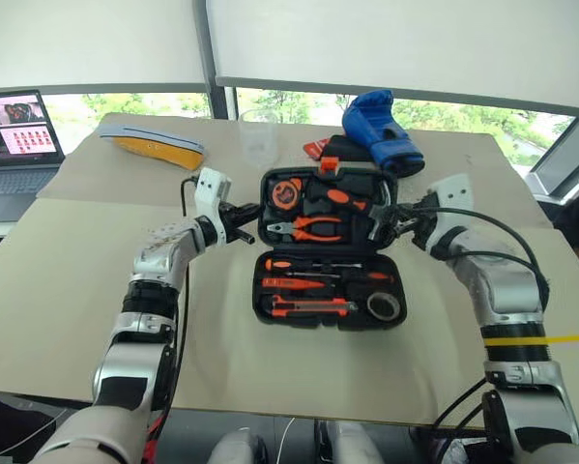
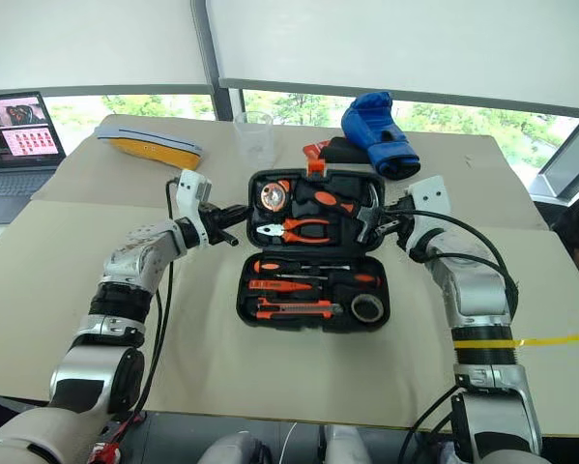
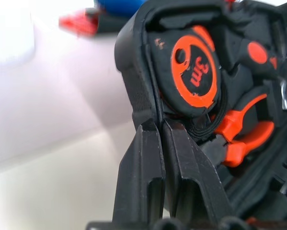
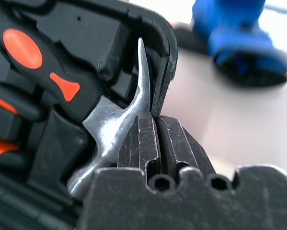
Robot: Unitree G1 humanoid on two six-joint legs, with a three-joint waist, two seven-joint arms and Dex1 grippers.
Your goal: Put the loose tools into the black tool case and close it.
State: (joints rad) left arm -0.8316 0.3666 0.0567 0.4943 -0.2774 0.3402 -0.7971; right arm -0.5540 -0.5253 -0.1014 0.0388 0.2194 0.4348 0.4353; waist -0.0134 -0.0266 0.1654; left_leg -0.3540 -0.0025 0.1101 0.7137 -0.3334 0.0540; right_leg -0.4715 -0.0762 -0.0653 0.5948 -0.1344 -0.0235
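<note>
On the tan table (image 1: pixel 86 290), the black tool case (image 1: pixel 330 249) lies open with its far half tilting up. Both sides are pinched: the left gripper (image 1: pixel 246 221) is clamped on the lid's left rim, the right gripper (image 1: pixel 390 221) on its right rim. Screwdrivers (image 1: pixel 318 275), utility knife (image 1: pixel 308 307) and tape roll (image 1: pixel 384 305) sit in their recesses, so packing looks finished; only closing remains.

Wide table (image 1: pixel 76 319) covered in beige sheeting, seams visible across the surface; yellow tape strip (image 1: pixel 550 339) at the right edge. Beyond the far edge, windows (image 1: pixel 299 104) showing green foliage in daylight; white roller blinds (image 1: pixel 395 43) drawn most of the way down, split by a dark frame post (image 1: pixel 204 48). At far left, open laptop (image 1: pixel 16 140) with lit screen on a separate surface. Even, diffuse lighting throughout.
</note>
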